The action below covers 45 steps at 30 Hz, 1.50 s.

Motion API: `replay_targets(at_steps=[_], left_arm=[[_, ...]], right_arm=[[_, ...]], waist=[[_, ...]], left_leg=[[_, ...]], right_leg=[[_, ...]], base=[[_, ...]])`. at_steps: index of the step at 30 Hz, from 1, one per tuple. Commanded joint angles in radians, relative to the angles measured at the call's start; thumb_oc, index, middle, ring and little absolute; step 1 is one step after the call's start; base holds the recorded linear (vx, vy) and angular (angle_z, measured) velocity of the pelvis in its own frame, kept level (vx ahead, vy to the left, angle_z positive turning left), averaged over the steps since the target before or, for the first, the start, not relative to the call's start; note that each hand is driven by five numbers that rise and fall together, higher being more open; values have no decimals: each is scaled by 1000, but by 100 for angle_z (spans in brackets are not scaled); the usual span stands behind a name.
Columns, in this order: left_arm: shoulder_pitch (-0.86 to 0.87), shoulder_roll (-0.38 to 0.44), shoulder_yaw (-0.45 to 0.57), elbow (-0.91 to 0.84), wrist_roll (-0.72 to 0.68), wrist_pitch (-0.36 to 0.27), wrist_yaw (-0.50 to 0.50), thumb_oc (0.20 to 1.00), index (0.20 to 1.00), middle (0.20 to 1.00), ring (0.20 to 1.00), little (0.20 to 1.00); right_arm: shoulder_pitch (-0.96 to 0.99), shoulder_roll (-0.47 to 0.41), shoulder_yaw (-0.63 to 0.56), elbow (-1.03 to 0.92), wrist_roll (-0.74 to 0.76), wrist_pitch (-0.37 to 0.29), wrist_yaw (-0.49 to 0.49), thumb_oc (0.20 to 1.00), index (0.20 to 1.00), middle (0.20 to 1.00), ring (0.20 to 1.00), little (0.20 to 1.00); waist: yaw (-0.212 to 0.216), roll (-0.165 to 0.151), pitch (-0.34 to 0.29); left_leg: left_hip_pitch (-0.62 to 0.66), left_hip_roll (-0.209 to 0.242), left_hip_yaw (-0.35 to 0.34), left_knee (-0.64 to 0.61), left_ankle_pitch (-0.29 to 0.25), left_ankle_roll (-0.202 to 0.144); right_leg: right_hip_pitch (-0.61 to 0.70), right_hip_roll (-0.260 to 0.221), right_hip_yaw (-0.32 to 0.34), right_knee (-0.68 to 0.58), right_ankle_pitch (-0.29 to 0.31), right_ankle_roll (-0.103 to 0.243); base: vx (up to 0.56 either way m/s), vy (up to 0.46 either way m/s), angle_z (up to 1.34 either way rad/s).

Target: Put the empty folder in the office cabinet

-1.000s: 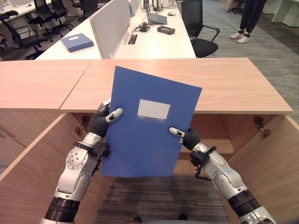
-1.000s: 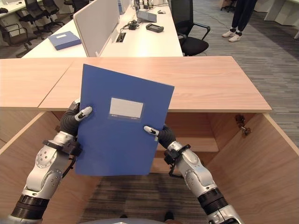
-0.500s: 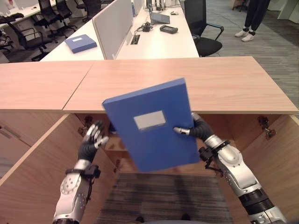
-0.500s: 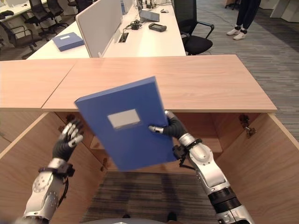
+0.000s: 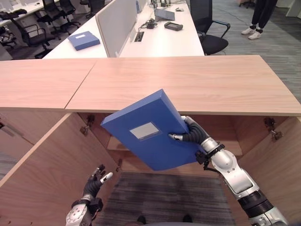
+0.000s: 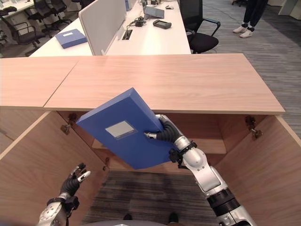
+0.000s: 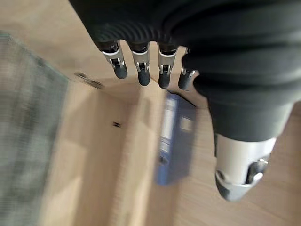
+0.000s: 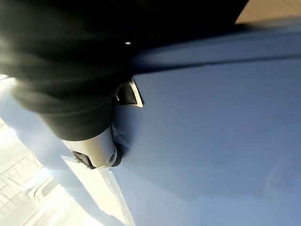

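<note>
Doors of the cabinet (image 5: 42,165) stand swung wide on both sides, under a long wooden top. Low on the left, in front of the left door, the left hand (image 5: 94,182) hangs with its fingers spread and relaxed, holding nothing. In its wrist view the fingers (image 7: 141,70) run straight in a row, and a blue folder can be seen past them, lying flat on pale wood.

In the middle, the folder (image 5: 150,132) is held tilted in the air just before the cabinet opening, its grey label (image 5: 144,130) facing up, its upper corner overlapping the edge of the top. A shelf (image 5: 221,148) shows inside behind it.

The right hand (image 5: 186,134) grips the folder's right edge, thumb on the front face and fingers curled round the back.

Beyond the cabinet, a white desk (image 5: 160,42) carries another blue folder (image 5: 83,40). At far right a person's legs (image 5: 258,21) stand on the carpet.
</note>
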Motion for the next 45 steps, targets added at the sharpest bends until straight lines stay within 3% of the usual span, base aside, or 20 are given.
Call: replay_targets(at_steps=[1, 8, 15, 21, 24, 28, 29, 31, 40, 45], left_arm=[[-86, 43, -15, 78, 98, -21, 14, 1000, 1000, 1000, 1000, 1000], [-132, 30, -86, 284, 316, -9, 19, 1000, 1000, 1000, 1000, 1000], [-155, 21, -146, 320, 381, -4, 7, 1000, 1000, 1000, 1000, 1000], [-161, 23, -190, 334, 422, -1, 4, 1000, 1000, 1000, 1000, 1000], [-159, 22, -223, 348, 432, 0, 4, 1000, 1000, 1000, 1000, 1000], [-158, 32, -246, 342, 451, -2, 5, 1000, 1000, 1000, 1000, 1000], [-142, 42, -268, 336, 466, -1, 6, 1000, 1000, 1000, 1000, 1000], [-136, 47, -275, 327, 462, 0, 10, 1000, 1000, 1000, 1000, 1000], [-117, 38, -296, 326, 442, 16, 46, 1000, 1000, 1000, 1000, 1000], [-123, 26, -306, 331, 435, 33, 85, 1000, 1000, 1000, 1000, 1000]], right_arm=[[-91, 30, 47, 6, 105, -50, 42, 200, 200, 200, 200, 200], [-111, 52, 176, 233, 151, 4, 134, 200, 200, 200, 200, 200], [-127, 95, 230, 397, 172, 49, 165, 200, 200, 200, 200, 200], [-118, 145, 208, 523, 214, 75, 141, 200, 200, 200, 200, 200], [-100, 211, 125, 675, 398, 104, 105, 200, 200, 200, 200, 200], [-102, 228, 82, 727, 472, 110, 83, 200, 200, 200, 200, 200], [-109, 254, -7, 805, 611, 101, 40, 200, 200, 200, 200, 200], [-119, 271, -78, 839, 715, 92, 17, 200, 200, 200, 200, 200], [-186, 325, -345, 930, 1058, -28, -144, 200, 200, 200, 200, 200], [-234, 365, -410, 974, 1180, -58, -218, 200, 200, 200, 200, 200]], waist=[[11, -36, 18], [21, -42, 17], [32, -44, 13], [38, -45, 14], [46, -46, 11], [49, -46, 12], [55, -44, 10], [57, -42, 11], [54, -34, 7], [56, -27, 6]], left_leg=[[19, -3, 17, 14, -78, -4], [13, -4, 6, 14, -74, -9], [7, -8, -5, 14, -71, -10], [3, -11, -15, 14, -69, -10], [-4, -14, -25, 14, -64, -11], [-6, -15, -29, 14, -64, -11], [-5, -16, -32, 14, -66, -11], [-3, -15, -31, 14, -67, -11], [7, -14, -29, 14, -78, -10], [10, -14, -27, 14, -83, -10]], right_leg=[[88, -50, 11, 39, -135, 73], [88, -55, -2, 41, -136, 74], [90, -56, -14, 41, -137, 73], [94, -57, -24, 37, -136, 73], [93, -57, -32, 38, -135, 73], [93, -57, -37, 39, -136, 73], [97, -56, -41, 37, -136, 72], [100, -55, -42, 37, -138, 72], [107, -50, -35, 37, -144, 72], [107, -48, -31, 38, -147, 72]], base=[[0, 0, 0], [-6, 2, 2], [-3, 2, 5], [-2, 1, 4], [0, 6, 13], [-2, 4, 7], [5, 9, 4], [0, 0, 0], [0, 0, 0], [0, 0, 0]])
